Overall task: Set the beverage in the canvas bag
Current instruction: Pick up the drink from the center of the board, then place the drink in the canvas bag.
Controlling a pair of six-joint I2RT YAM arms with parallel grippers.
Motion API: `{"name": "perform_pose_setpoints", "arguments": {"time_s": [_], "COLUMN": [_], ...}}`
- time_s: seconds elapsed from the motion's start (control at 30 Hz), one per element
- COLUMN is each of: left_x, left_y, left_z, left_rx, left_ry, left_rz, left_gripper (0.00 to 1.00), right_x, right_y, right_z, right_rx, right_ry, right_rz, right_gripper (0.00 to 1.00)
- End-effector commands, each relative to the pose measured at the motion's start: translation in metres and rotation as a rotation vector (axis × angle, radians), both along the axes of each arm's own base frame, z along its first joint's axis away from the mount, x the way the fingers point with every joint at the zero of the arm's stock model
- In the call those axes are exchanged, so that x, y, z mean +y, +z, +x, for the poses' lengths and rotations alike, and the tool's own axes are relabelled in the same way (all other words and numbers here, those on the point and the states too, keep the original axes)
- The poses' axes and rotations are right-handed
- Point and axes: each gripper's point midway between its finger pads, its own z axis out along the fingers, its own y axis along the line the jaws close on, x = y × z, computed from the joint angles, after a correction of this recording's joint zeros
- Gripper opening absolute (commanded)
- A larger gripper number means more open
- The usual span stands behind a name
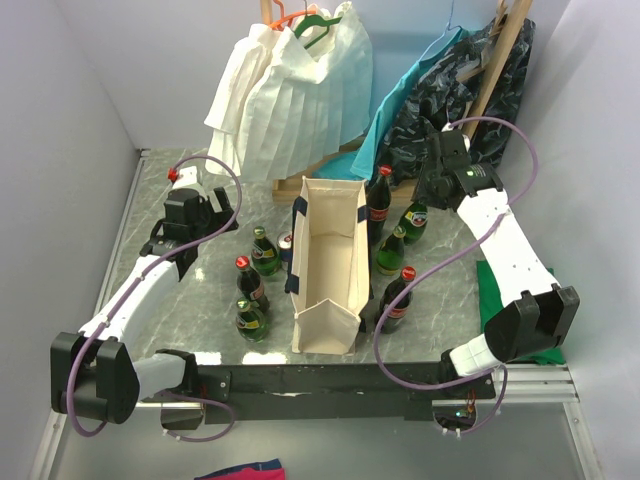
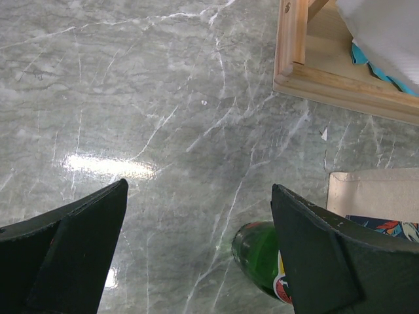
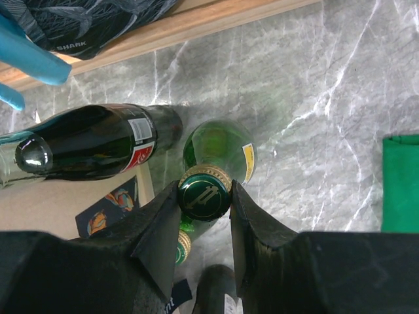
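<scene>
Bottle (image 3: 219, 152) of green glass, gold-rimmed cap (image 3: 204, 196) clamped in right jaws; left jaws wide, empty.

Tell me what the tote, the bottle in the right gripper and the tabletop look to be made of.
Canvas bag: cream cloth, matte, stiff enough to stand open. Green bottle held by the right gripper: probably glass, glossy and translucent; its cap looks like stamped metal with a crimped gold edge. Tabletop: grey-green veined stone or stone-look laminate, polished, showing lamp glare.
</scene>
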Motion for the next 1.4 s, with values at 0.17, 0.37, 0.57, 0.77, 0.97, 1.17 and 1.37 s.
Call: {"name": "perform_pose_setpoints", "arguments": {"time_s": [0.17, 0.37, 0.57, 0.77, 0.97, 1.17, 1.37], "left_x": [-0.006, -0.007, -0.008, -0.01, -0.01, -0.01, -0.011], "left_y": [0.013, 0.012, 0.011, 0.011, 0.011, 0.011, 0.01], "left_z": [0.0, 0.0, 0.0, 0.001, 0.001, 0.0, 0.0], "left_rx": [-0.037, -0.039, -0.037, -0.035, -0.036, -0.036, -0.038], "left_ry": [-0.018, -0.024, -0.029, -0.035, -0.038, -0.04, -0.044], "left_rz": [-0.025, -0.03, -0.033, -0.038, -0.039, -0.039, -0.037], "left_gripper": [0.96, 0.96, 0.96, 0.96, 0.96, 0.96, 0.96], "right_x": [-0.002, 0.004, 0.01, 0.011, 0.013, 0.013, 0.005], "right_y": [0.083, 0.108, 0.124, 0.133, 0.141, 0.153, 0.165], "right_z": [-0.001, -0.013, -0.026, -0.036, -0.042, -0.047, -0.053], "right_rx": [-0.235, -0.255, -0.279, -0.293, -0.309, -0.333, -0.366], "right_ry": [0.035, 0.113, 0.174, 0.204, 0.224, 0.229, 0.203], "right_rz": [0.006, 0.014, 0.034, 0.038, 0.048, 0.053, 0.033], "right_gripper": [0.0, 0.0, 0.0, 0.0, 0.0, 0.0, 0.0]}}
